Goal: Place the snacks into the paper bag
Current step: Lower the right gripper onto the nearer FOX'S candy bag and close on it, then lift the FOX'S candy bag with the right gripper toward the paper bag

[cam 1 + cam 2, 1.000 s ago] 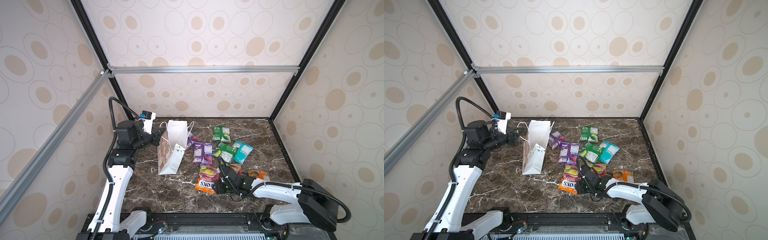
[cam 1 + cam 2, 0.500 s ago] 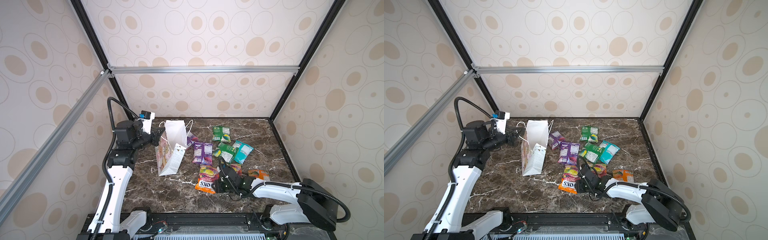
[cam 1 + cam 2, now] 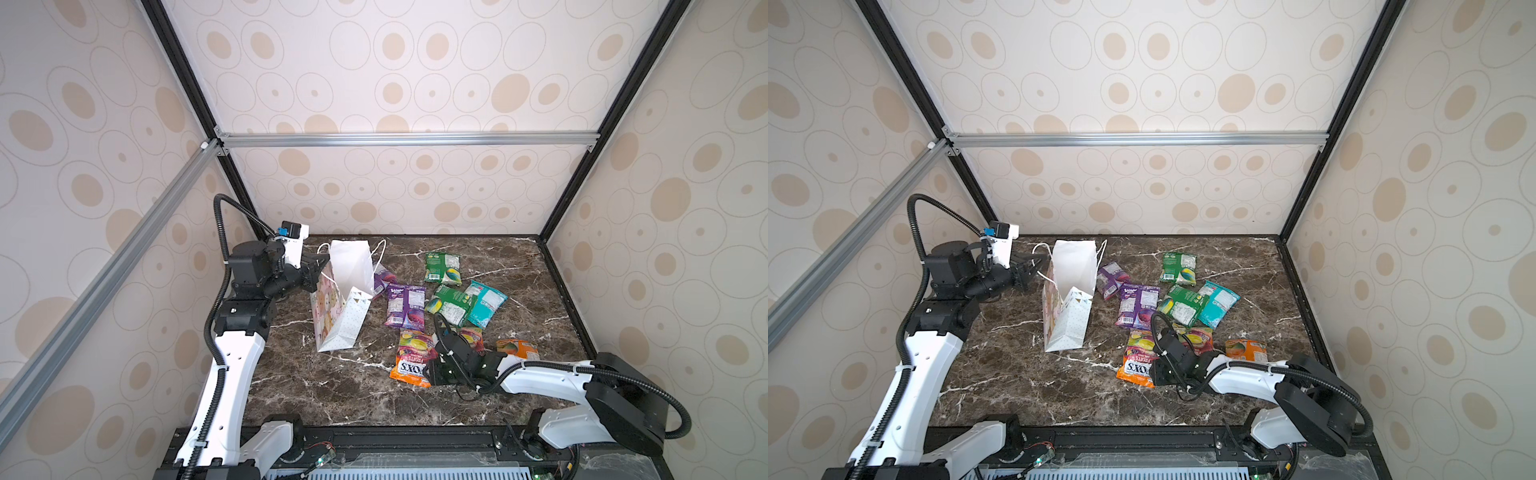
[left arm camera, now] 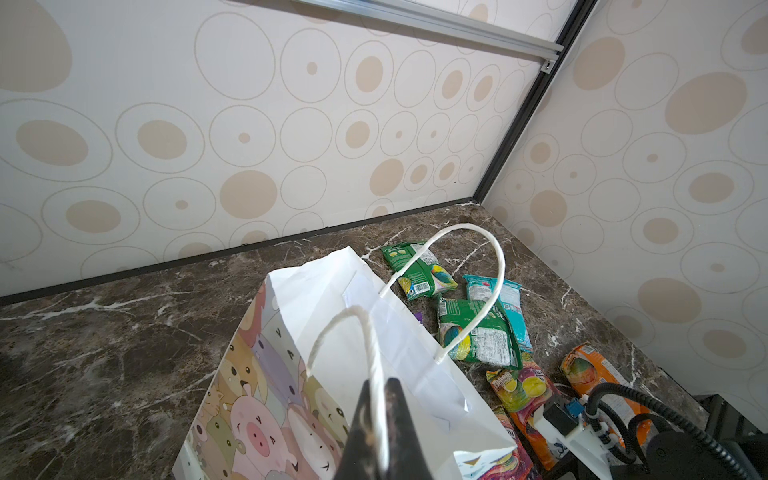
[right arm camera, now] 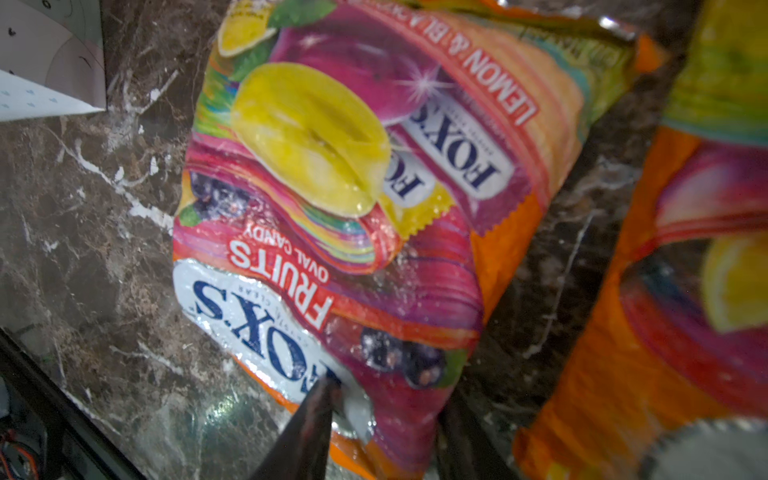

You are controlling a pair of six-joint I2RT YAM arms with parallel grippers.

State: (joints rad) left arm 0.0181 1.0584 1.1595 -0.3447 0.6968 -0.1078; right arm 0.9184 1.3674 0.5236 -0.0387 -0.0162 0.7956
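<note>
L gripper clamped on paper bag's cord handle, bag standing, mouth open. R gripper part-open astride FOX'S packet on marble table. No snacks seen inside; all approx. eight left.

Robot test booth, papered walls, aluminium frame

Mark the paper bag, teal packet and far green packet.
paper bag (image 3: 347,320): in a top view, dotted side.
teal packet (image 3: 485,302): in a top view, middle.
far green packet (image 3: 443,268): in a top view, middle.
</note>
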